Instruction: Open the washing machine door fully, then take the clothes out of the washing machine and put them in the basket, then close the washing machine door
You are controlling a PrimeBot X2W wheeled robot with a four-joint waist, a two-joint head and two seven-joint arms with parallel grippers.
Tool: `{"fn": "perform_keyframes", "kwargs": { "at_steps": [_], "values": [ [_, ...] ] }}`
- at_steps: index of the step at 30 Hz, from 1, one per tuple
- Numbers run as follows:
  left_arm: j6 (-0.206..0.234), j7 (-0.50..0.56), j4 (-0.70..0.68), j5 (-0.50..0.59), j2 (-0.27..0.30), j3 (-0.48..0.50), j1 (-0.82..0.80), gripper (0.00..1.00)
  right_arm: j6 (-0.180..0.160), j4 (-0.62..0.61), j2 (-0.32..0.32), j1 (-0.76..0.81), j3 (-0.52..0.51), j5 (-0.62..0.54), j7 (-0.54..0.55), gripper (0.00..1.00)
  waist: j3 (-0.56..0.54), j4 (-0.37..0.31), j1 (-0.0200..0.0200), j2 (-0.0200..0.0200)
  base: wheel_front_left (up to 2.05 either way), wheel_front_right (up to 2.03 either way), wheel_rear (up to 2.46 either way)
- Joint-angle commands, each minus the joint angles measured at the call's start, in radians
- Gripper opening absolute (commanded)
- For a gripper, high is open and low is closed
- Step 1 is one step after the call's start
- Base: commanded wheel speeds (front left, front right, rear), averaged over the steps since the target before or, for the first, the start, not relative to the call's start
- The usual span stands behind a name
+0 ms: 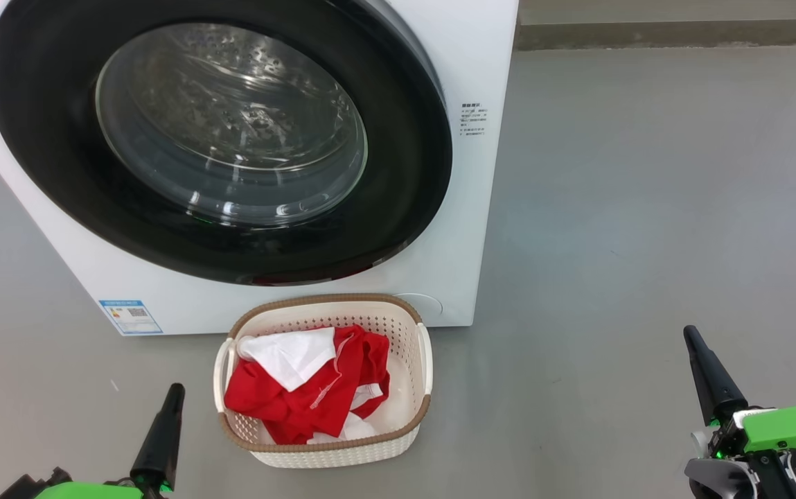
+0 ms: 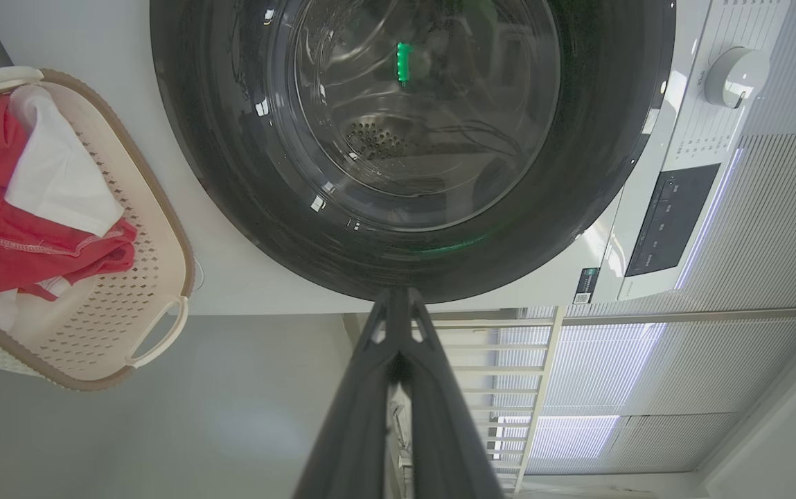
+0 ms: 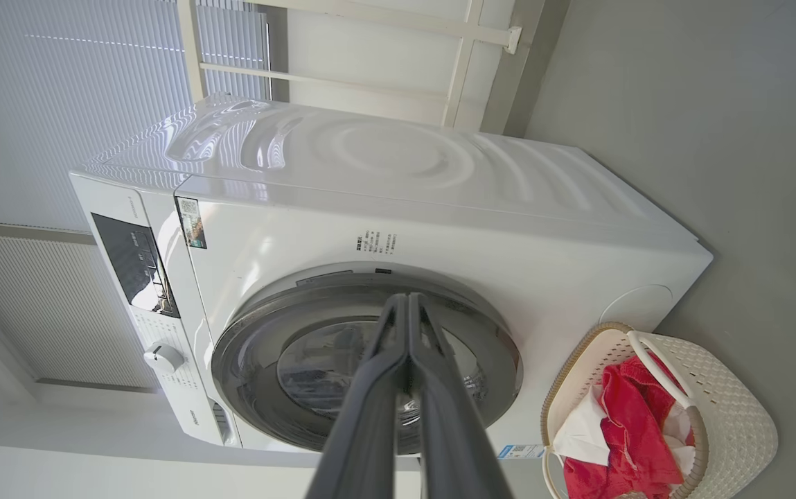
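Lying crumpled in the basket (image 1: 328, 454), red-and-white clothes (image 1: 301, 402) sit near the left gripper (image 1: 176, 390), well apart from the right gripper (image 1: 689, 333); the 2 are clenched, empty.

I'm seeing my left gripper (image 1: 174, 394) and right gripper (image 1: 691, 337): long tapered black fingers (image 2: 363, 416), bright green housings (image 1: 792, 424), grey shell (image 1: 720, 478) beneath the right.

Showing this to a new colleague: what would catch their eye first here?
The washing machine door, a big glossy black ring with a glass bowl, sits shut on the white washing machine. On the floor right before it, the red and white clothes lie heaped in the cream basket.
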Motion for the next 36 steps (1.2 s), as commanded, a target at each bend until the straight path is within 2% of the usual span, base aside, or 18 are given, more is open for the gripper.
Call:
{"fn": "perform_keyframes", "kwargs": {
  "at_steps": [1,36],
  "values": [
    [-0.007,0.006,-0.028,-0.013,0.008,0.039,-0.042,0.0,-0.001,-0.033,-0.005,-0.051,0.014,0.016,0.008,0.0,0.0,0.0,0.0,-0.0001,0.0,0.0,0.0],
    [-0.007,0.006,-0.028,-0.013,0.008,0.038,-0.042,0.0,-0.001,-0.033,-0.002,-0.051,0.01,0.013,0.012,0.0,0.0,0.0,0.0,-0.0001,0.0,0.0,0.0]
  ]
}}
